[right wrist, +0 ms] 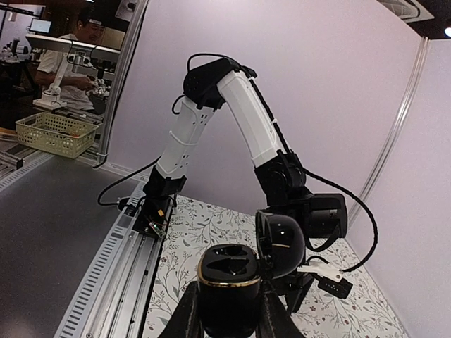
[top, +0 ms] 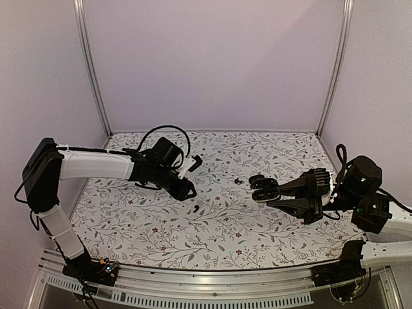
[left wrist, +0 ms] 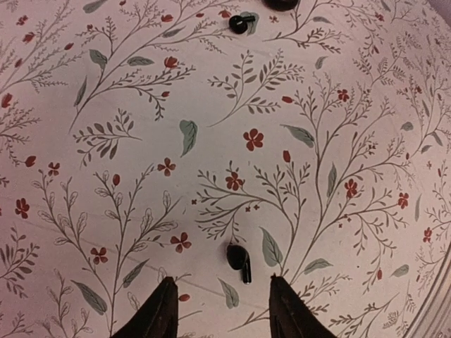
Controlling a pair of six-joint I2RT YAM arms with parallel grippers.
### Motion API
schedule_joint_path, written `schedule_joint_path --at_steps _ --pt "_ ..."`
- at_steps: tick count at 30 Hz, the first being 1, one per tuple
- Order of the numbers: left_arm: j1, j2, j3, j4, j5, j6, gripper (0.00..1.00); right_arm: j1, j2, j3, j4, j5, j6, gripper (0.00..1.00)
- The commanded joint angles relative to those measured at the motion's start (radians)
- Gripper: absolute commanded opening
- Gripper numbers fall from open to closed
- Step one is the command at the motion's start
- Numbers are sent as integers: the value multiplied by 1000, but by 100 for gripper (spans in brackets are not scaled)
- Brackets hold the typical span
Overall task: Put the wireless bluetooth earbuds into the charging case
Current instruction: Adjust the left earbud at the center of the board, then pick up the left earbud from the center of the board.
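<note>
Black fingertips (left wrist: 158, 313) of my left gripper (left wrist: 222, 317) stand moderately apart at the bottom of the left wrist view, with nothing between them. One earbud (left wrist: 238, 260) lies on the cloth just ahead of the gap, its short stem angled toward the lower right. A second earbud (left wrist: 243, 23) lies near the top edge of that view, well apart from the first.

My right gripper (right wrist: 229, 313) is clamped on the charging case (right wrist: 227, 282). A finger presses each side of its base, and the lid is swung open toward the back. The right wrist view shows the gold rim and the dark hollows in the base. It shows neither earbud.

From above, the case hangs right of centre over the table (top: 129, 238). The second earbud sits on the cloth just to its left, and the first lies lower, near the middle, below my left gripper. I cannot make out the left fingers' gap from there.

White cloth printed with red flowers and grey-green leaves covers the table. Pale lilac panels on metal posts (top: 90, 71) close the back and sides. A metal rail (top: 193, 286) runs along the bottom edge, carrying both arm bases. Beyond the panels, the upper left of the right wrist view shows a seated person (right wrist: 70, 56) and a cream basket (right wrist: 56, 134).
</note>
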Motion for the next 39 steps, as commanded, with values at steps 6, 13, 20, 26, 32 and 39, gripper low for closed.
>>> schedule_joint_path --at_steps 6,13,20,26,32,39 --pt "-6 129 105 -99 30 -29 39 6 7 13 -51 182 135 0" --pt "-14 184 140 -121 4 -57 35 6 6 7 -54 245 164 0" --pt "-38 245 178 -148 2 -46 31 6 3 1 -62 268 162 0" --pt "-56 278 210 -178 -9 -32 30 6 5 -1 -64 274 161 0" --pt "-72 304 232 -201 -31 -26 24 6 2 -3 -67 278 159 0" --pt "-89 314 245 -226 -60 -24 16 6 6 -6 -66 293 155 0"
